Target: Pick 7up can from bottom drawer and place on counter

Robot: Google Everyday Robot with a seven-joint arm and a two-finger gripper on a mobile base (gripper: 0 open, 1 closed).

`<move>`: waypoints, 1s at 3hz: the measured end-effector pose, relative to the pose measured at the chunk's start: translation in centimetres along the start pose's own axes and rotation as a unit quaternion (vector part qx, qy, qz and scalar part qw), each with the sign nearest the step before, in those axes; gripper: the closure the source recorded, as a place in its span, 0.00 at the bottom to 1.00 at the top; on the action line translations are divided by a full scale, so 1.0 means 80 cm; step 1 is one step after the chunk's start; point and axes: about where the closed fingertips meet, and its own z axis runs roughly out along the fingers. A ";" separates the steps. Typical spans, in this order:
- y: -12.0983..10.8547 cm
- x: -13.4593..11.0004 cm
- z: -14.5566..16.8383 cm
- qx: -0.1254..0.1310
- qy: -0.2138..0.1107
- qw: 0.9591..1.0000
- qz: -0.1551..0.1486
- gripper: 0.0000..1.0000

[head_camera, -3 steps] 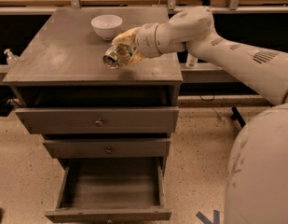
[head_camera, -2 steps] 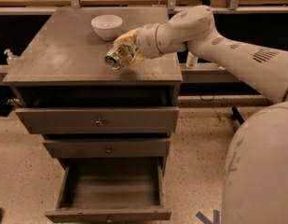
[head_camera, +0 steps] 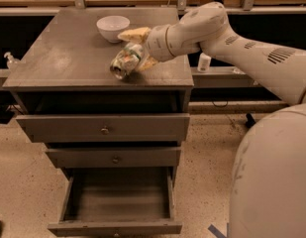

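The 7up can (head_camera: 125, 61), silver-white with green markings, is tilted on its side between the fingers of my gripper (head_camera: 134, 49), just above the counter (head_camera: 68, 58) near its front right part. The gripper is opening around the can. My white arm reaches in from the right. The bottom drawer (head_camera: 118, 197) stands pulled out below and shows nothing inside.
A white bowl (head_camera: 113, 27) stands on the counter behind the can. Two upper drawers with round knobs (head_camera: 105, 130) are slightly out. A small bottle (head_camera: 10, 61) stands at the left, a white container (head_camera: 204, 62) on the shelf at right. My base fills the lower right.
The gripper with the can has barely moved; the can stays tilted over the counter's front right part.
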 end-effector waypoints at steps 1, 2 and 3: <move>0.001 0.000 0.001 -0.003 0.000 1.000 0.000 0.00; 0.001 0.000 0.001 -0.003 0.000 1.000 0.000 0.00; -0.007 -0.004 -0.005 0.010 0.003 1.000 -0.005 0.18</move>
